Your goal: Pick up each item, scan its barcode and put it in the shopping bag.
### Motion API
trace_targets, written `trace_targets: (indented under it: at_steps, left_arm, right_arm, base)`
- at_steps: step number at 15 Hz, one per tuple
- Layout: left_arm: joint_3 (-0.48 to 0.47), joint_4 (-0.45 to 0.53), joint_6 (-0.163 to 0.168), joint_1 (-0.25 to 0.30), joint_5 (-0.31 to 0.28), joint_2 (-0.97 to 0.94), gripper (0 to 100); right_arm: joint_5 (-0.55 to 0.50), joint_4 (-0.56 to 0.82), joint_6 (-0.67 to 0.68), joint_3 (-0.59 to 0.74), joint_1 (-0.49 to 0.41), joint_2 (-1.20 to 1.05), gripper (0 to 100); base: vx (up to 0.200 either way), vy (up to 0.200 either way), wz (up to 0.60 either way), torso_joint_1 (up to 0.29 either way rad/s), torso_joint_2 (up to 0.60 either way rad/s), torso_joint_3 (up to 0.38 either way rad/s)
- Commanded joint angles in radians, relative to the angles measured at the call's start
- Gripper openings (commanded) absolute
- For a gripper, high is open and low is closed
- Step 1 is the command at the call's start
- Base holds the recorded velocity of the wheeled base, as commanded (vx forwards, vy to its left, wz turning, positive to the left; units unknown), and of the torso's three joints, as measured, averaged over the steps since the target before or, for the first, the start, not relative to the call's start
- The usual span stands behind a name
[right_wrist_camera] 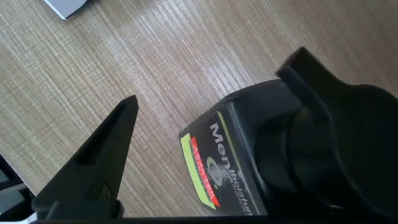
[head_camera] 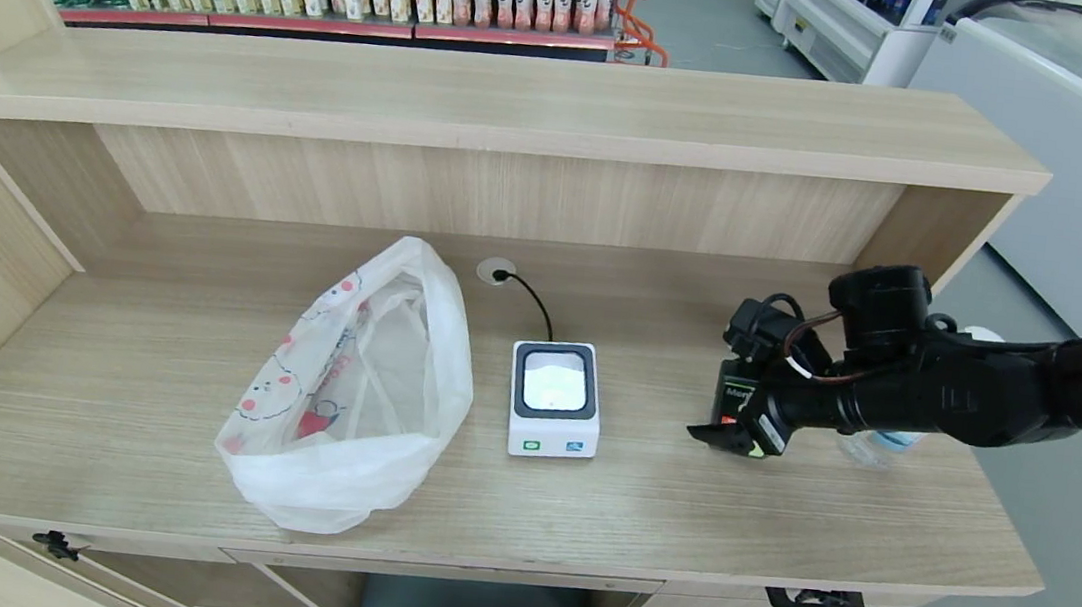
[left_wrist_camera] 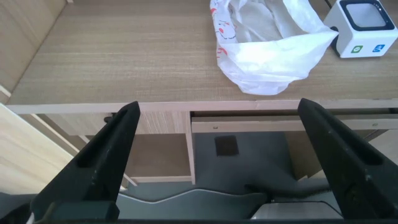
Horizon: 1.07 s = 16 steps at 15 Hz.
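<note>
Clear bottle — mostly hidden behind right arm.

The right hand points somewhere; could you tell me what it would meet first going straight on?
Likely the dark box between its fingers, then the counter before the scanner; depth is unclear.

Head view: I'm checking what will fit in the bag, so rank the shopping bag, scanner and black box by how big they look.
1. shopping bag, clearly largest.
2. scanner.
3. black box, smallest as seen, but the right gripper hides part of it, so its place below the scanner is unsure.
</note>
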Motion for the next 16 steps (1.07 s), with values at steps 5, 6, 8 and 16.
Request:
trace_targets:
  at_steps: [5, 6, 8, 16]
  left_arm:
    - [0.000, 0.000, 0.000, 0.000, 0.000, 0.000, 100]
    - [0.000, 0.000, 0.000, 0.000, 0.000, 0.000, 100]
    - [0.000, 0.000, 0.000, 0.000, 0.000, 0.000, 100]
    - [0.000, 0.000, 0.000, 0.000, 0.000, 0.000, 100]
  right_arm:
    - [0.002, 0.001, 0.000, -0.006, 0.012, -0.043, 0]
    - [0.002, 0.002, 0.001, 0.006, 0.006, -0.063, 0]
    - [0.002, -0.001, 0.004, 0.026, 0.000, -0.104, 0]
    - [0.046, -0.091, -0.177, 0.454, -0.023, -0.680, 0]
  base:
    - [0.000, 0.000, 0.00, 0.000, 0.00, 0.000]
    - [0.000, 0.000, 0.00, 0.000, 0.00, 0.000]
    - [0.000, 0.000, 0.00, 0.000, 0.00, 0.000]
    - [0.000, 0.000, 0.00, 0.000, 0.00, 0.000]
